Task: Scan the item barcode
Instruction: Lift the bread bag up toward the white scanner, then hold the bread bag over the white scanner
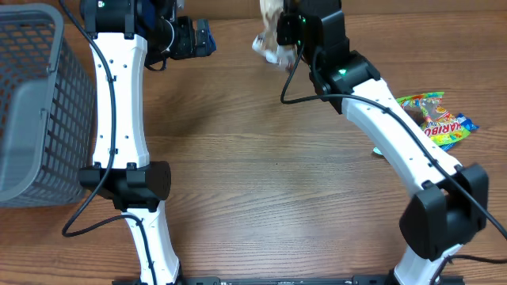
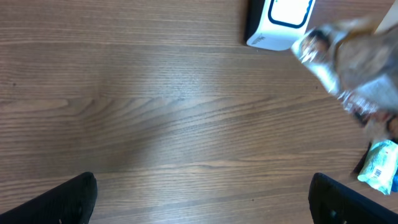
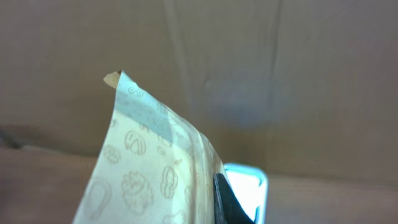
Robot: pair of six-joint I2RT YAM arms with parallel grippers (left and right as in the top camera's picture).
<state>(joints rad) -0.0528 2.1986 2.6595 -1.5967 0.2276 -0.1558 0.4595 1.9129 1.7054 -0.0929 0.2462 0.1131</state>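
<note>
Item: walnut-print pouch point(image 3: 155, 180), held up off the worktop point(image 1: 261, 174), near the white scanner point(image 2: 280, 22).
My right claw point(image 1: 283, 47): pinching the pouch's edge.
My left claw point(image 1: 198, 37): spread, empty.
Handling: probably light, crinkly, slippery film; grip the seam and leave the barcode uncovered.

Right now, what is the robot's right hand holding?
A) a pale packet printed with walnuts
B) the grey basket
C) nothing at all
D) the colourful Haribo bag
A: the right hand is shut on the pale walnut-print packet, while the Haribo bag lies loose beside that arm and the grey basket sits at the far left.
</note>
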